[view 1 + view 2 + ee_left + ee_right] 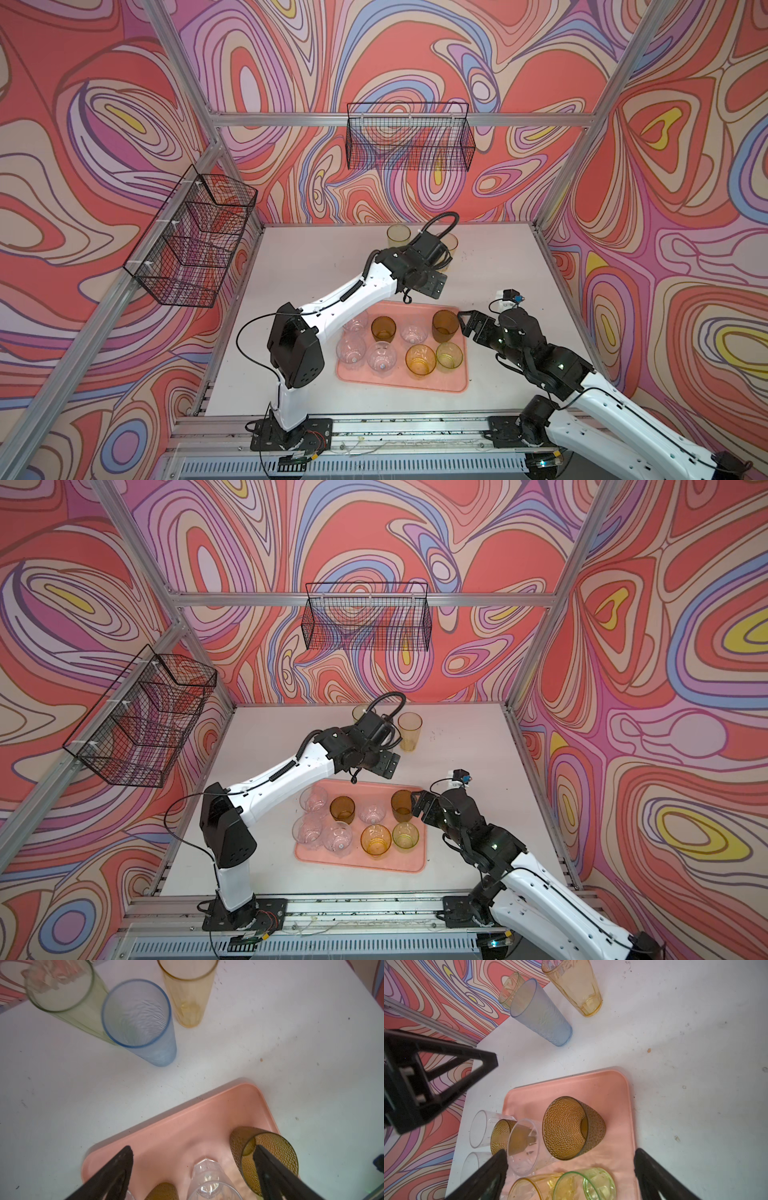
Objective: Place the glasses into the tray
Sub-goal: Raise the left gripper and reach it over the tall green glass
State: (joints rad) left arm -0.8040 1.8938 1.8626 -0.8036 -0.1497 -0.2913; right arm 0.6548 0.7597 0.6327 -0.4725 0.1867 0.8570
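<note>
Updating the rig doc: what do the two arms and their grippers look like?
The left arm and right arm: white link shells, black joint housings, black cables along them, black base plates. The left gripper and right gripper: black, tapered triangular fingers.

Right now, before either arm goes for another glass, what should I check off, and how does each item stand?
1. Left gripper open and empty: ok.
2. Right gripper open and empty: ok.
3. Blue tall glass, yellow-green tall glass and orange tall glass upright on the table: ok.
4. Bare room in the tray, along its far edge: ok.
5. Right gripper clear of the brown glass: cannot tell; both top views show them very close.
</note>
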